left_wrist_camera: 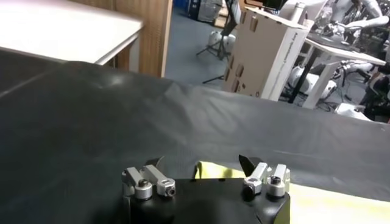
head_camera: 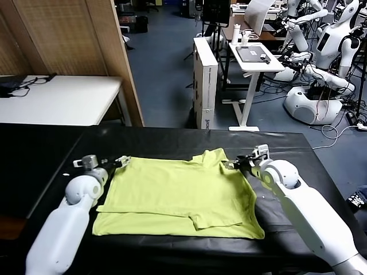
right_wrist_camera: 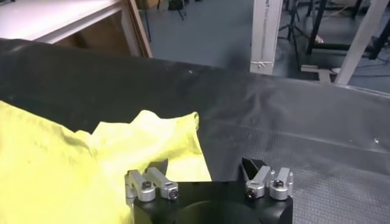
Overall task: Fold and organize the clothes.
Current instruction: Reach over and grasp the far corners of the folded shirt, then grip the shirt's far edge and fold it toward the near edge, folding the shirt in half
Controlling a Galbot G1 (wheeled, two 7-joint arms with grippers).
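The clothes are one lime yellow-green T-shirt (head_camera: pixel 178 197) lying partly folded on the black table (head_camera: pixel 172 137), with a sleeve turned in near its front edge. My left gripper (head_camera: pixel 122 161) sits at the shirt's far left corner. In the left wrist view the left gripper (left_wrist_camera: pixel 201 163) is open, and the shirt's corner (left_wrist_camera: pixel 216 171) shows between its fingers. My right gripper (head_camera: pixel 238 164) is at the far right corner, by the raised sleeve. In the right wrist view the right gripper (right_wrist_camera: pixel 204 165) is open, with the shirt's edge (right_wrist_camera: pixel 177 146) under one finger (right_wrist_camera: pixel 159 167).
A white table (head_camera: pixel 57 97) and a wooden panel (head_camera: pixel 109 46) stand behind on the left. Beyond the black table are a white box (head_camera: pixel 205 80), a small white stand (head_camera: pixel 255 57) and other robots (head_camera: pixel 321 57).
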